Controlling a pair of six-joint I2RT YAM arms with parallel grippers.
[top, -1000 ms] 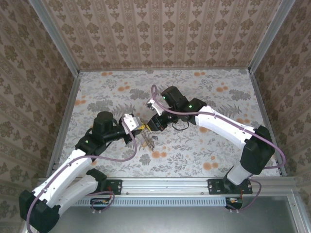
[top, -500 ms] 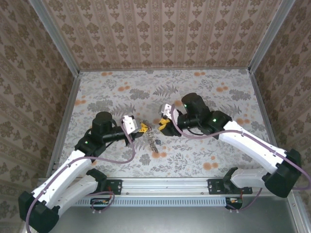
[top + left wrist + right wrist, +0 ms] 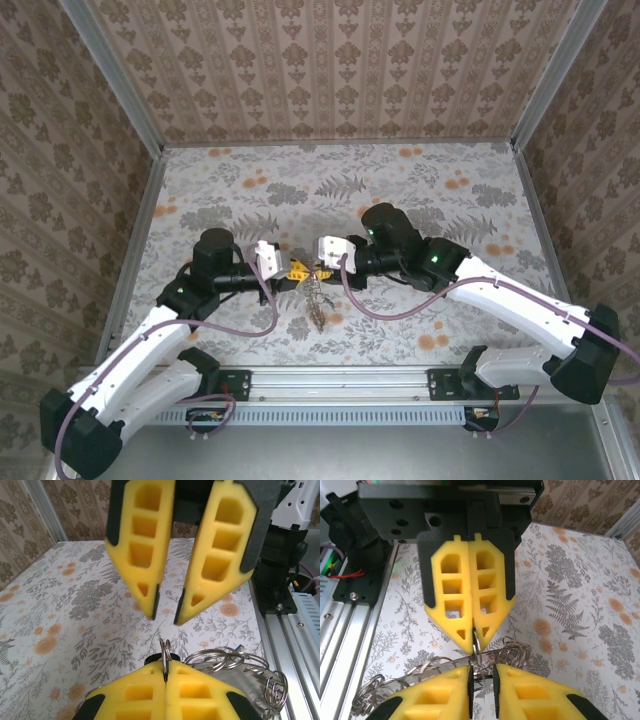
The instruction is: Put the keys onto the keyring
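Observation:
The keyring's thin silvery ring point(image 3: 166, 649) stands edge-on, and my left gripper point(image 3: 166, 667) is shut on it. Further loops point(image 3: 225, 659) bunch to its right, and the link chain point(image 3: 315, 300) hangs in the air above the table. My right gripper point(image 3: 165, 614) faces the left one tip to tip, just above the ring, its jaws a narrow gap apart and gripping nothing. In the right wrist view the right gripper point(image 3: 482, 674) has ring wire showing in its gap. A flat silvery blade point(image 3: 432, 665), possibly one of the keys, lies among the loops; no coloured heads show.
Both grippers point(image 3: 300, 268) point(image 3: 320, 262) meet over the middle of the flower-patterned table point(image 3: 420, 190). Papered walls point(image 3: 330, 70) close the back and sides. An aluminium rail point(image 3: 340, 380) runs along the near edge, with the arm bases on it.
The right arm has swung its elbow outward and its gripper has pulled back, then come in to the left gripper's tips again. The left gripper has kept its hold and barely moved.

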